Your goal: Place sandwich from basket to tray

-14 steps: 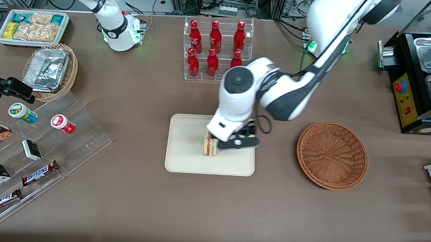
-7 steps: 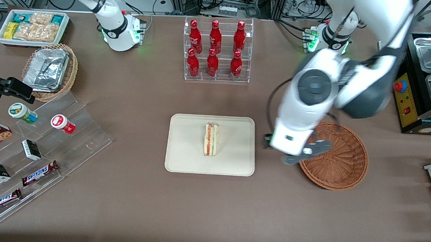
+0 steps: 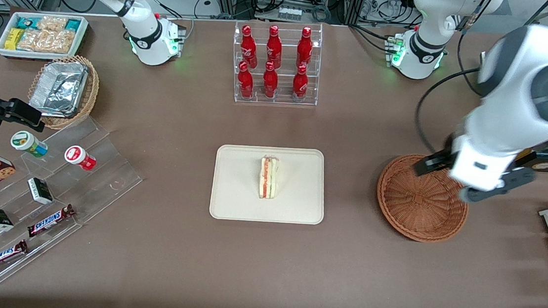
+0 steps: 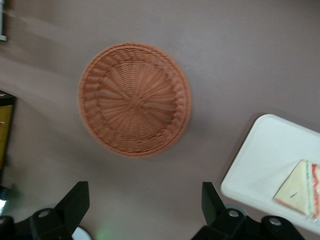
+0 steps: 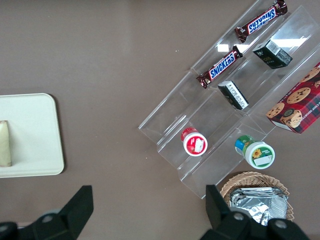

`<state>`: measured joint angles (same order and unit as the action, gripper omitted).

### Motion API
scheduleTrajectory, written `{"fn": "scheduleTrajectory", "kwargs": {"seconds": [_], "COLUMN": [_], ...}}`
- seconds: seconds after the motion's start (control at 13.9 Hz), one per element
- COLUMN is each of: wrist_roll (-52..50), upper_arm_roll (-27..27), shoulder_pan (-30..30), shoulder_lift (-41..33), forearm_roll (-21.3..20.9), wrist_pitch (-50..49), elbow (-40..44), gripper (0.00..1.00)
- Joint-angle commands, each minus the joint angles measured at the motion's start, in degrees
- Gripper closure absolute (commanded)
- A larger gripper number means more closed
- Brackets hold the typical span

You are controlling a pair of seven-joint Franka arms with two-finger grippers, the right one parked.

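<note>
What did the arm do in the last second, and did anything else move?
The hand let go of the sandwich and pulled away, up over the basket, toward the working arm's end, fingers open. The sandwich stayed on the tray; the basket kept its place.

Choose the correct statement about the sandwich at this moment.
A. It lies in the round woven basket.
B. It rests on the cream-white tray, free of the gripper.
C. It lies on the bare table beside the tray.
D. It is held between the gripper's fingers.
B: the sandwich rests on the tray, while the open, empty gripper hangs above the edge of the empty basket, well apart from it.
</note>
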<state>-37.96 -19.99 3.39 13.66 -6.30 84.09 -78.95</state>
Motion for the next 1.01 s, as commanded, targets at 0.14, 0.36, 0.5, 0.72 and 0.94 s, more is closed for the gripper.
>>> {"fn": "scheduleTrajectory", "kwargs": {"seconds": [0.14,0.36,0.5,0.72,0.94], "wrist_roll": [10.3,15.8,21.0,26.3,30.3], "upper_arm_roll": [0.1,0.5,0.5,0.6,4.2], "shoulder_pan": [5.1,8.5,12.1,14.7,12.9], "shoulder_lift": [-5.5,-7.4,-9.0,-11.2,-13.0], "forearm_roll": [1.9,2.1,2.6,4.1,4.5], "wrist_pitch": [-4.1,-6.6,-9.2,-11.4,-12.5], "elbow": [-2.3,-2.2,-2.3,-2.6,-3.7], "gripper": [0.01,0.01,0.01,0.01,0.01]}}
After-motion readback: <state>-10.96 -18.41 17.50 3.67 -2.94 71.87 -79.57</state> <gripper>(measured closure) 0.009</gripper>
